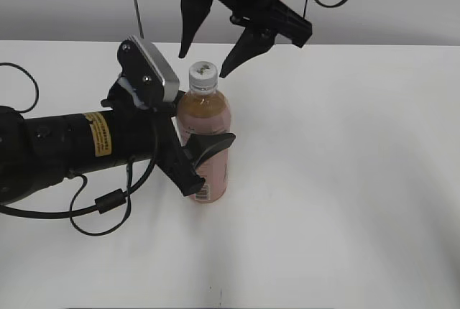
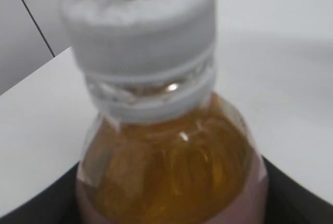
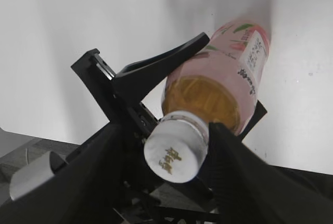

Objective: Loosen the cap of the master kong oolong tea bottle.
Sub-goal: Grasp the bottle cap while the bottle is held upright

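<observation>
Exterior view first, from its left side: the left arm lies low across the white table (image 1: 345, 180), and its left gripper (image 1: 203, 152) is closed around the pink-labelled body of the master kong oolong tea bottle (image 1: 208, 118), one finger crossing the front of the label and the other hidden behind it; the bottle stands upright near the middle of the table, nearly full of amber tea, so I judge it fairly heavy for its size and steady on its base, though its thin clear wall will likely give if squeezed hard; the label band, where the left gripper already has it, looks the stiffest and least slippery place to brace it against turning; further right and above, the right gripper (image 1: 208, 49) hangs spread wide, its two dark fingertips on either side of the cap (image 1: 203, 72) and just above it, holding nothing; from the right wrist camera the cap (image 3: 176, 153) sits between the two fingers with gaps on both sides, so no contact yet; the cap is small, hard white plastic with ribbed sides, which should give the pads purchase if they close squarely on the ribs rather than the smooth top; from the left wrist camera the cap (image 2: 140, 36) is seated fully down on the neck, its seal ring seemingly unbroken, so the first turn may need firm torque
</observation>
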`<action>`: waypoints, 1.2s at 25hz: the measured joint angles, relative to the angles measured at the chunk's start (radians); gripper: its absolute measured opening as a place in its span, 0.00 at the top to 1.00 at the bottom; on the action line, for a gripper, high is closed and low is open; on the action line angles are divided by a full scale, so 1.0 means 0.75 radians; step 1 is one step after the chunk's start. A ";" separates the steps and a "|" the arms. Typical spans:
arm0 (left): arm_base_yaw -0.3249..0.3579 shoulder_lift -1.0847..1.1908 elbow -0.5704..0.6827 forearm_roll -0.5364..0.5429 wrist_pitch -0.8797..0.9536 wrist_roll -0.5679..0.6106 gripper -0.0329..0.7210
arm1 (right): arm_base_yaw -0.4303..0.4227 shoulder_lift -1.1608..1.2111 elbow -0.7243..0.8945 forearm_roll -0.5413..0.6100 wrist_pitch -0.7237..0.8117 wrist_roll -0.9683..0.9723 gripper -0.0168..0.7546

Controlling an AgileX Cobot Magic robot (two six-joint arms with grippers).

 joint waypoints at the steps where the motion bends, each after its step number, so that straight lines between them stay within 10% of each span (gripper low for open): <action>1: 0.000 0.000 0.000 0.000 0.000 0.000 0.35 | 0.000 0.000 0.008 0.008 0.000 0.000 0.46; 19: 0.000 0.000 0.000 -0.002 0.000 0.000 0.35 | 0.013 0.002 0.041 0.012 0.001 -0.052 0.62; 30: 0.000 0.000 0.000 -0.002 0.000 0.000 0.35 | 0.013 0.002 0.041 -0.012 0.002 -0.853 0.62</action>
